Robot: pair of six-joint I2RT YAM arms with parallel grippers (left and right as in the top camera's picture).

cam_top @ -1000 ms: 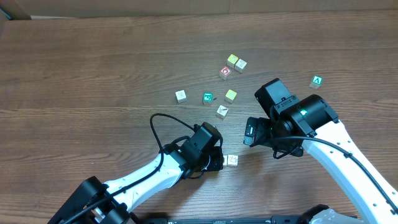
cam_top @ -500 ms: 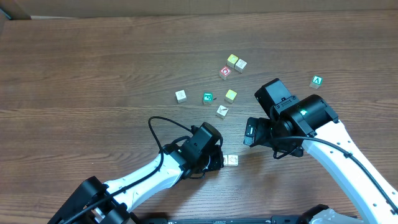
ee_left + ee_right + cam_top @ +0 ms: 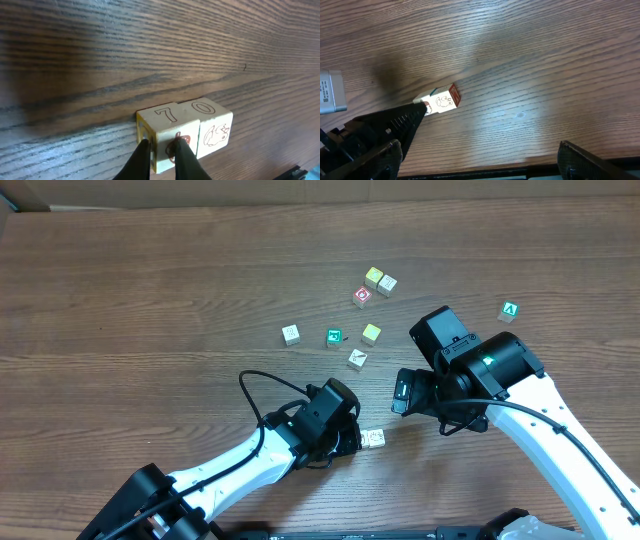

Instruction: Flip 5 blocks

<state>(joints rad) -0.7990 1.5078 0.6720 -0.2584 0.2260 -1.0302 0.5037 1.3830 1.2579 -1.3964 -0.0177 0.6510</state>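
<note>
Nearest, the left fingers (image 3: pixel 141 162) are pinched almost together with nothing between them. Their tips rest against the near face of a pale wooden cube with a 7 on one side. It sits on the brown wood-grain worktop (image 3: pixel 100 60), touching a pale cube printed with a rabbit (image 3: pixel 215 132). The right fingers (image 3: pixel 592 162) are spread wide and empty. Farther off lie a teal-faced cube (image 3: pixel 334 336) and a red-marked cube (image 3: pixel 362 296), unattended. One flip seems in hand; how many are done cannot be told.
</note>
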